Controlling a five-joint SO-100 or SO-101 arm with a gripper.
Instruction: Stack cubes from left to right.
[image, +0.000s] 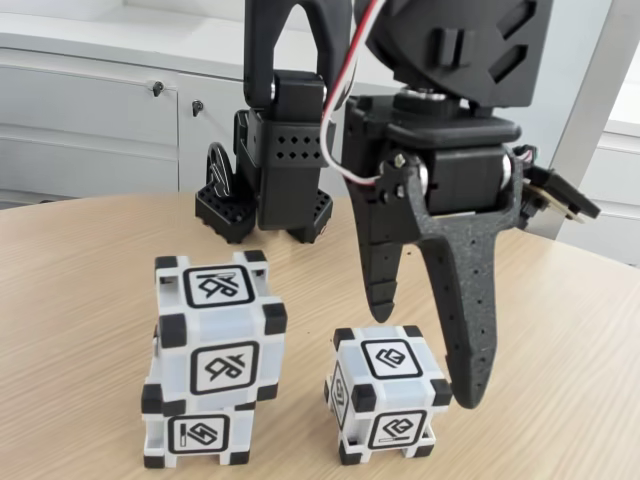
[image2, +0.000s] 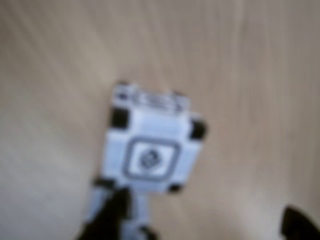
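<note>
arm: reaching down | end effector (image: 428, 345): fingers spread apart, pointing downward, holding nothing

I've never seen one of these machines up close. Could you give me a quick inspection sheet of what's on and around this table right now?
Surface: light wooden table, bare wood around the cubes.
Job's things: two cubes stacked at left in the fixed view, upper cube sitting slightly askew on lower cube; a single cube stands alone to their right, blurred in the wrist view.
Clutter: nothing seen.
Claw: claw open, hanging over the single cube, one finger beside its right edge, not gripping it.
Cables: red, white and black wires loop along the arm.
Surroundings: arm base at the back of the table; grey cabinets behind.
</note>
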